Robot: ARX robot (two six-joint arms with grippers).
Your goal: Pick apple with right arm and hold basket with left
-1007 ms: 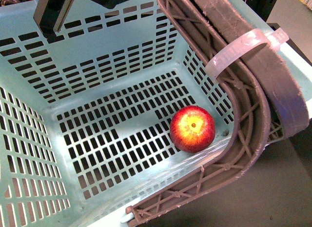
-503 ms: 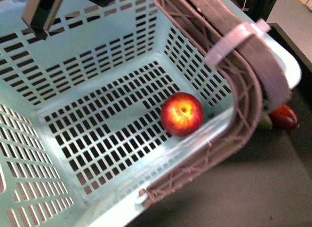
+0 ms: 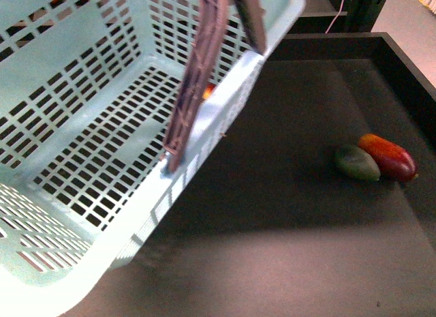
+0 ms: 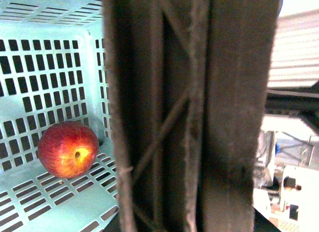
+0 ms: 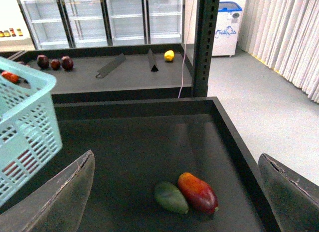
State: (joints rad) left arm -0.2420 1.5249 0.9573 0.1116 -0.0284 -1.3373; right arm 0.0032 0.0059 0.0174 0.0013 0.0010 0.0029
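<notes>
Worktop [image 3: 286, 249]: black tray with a raised lip, mostly bare dark surface.

Basket [image 3: 41, 58]: mint green with slotted walls and floor, tilted, over the worktop's left edge and far-left corner. Its near corner sits low by the front edge. Can't tell whether it touches the surface.

Handle [image 3: 201, 78]: grey-brown and ribbed, it crosses the basket's right-hand rim. In the left wrist view it fills the middle of the frame, right up against the camera.

Left gripper: none of it shows, as the handle blocks the wrist camera. Jaw state can't be told.

Right gripper [image 5: 175, 157]: jaws spread wide and holding nothing. The grey fingers [image 5: 65, 197] sit at either side of its wrist view, above the worktop's right half.

Mango [image 3: 388, 157]: red-orange, lying near the right edge of the worktop.

Green fruit [image 3: 356, 162]: dark oval, touching the mango on its left. In the right wrist view both sit between the spread fingers, well below them.

Apple [image 4: 68, 149]: red with yellow streaks, on the basket's slotted floor near a wall, stem end towards the left wrist camera. In the front view only a sliver [image 3: 208, 92] shows behind the handle. It is inside the basket, well to the left of the right gripper's jaws and not between them.
</notes>
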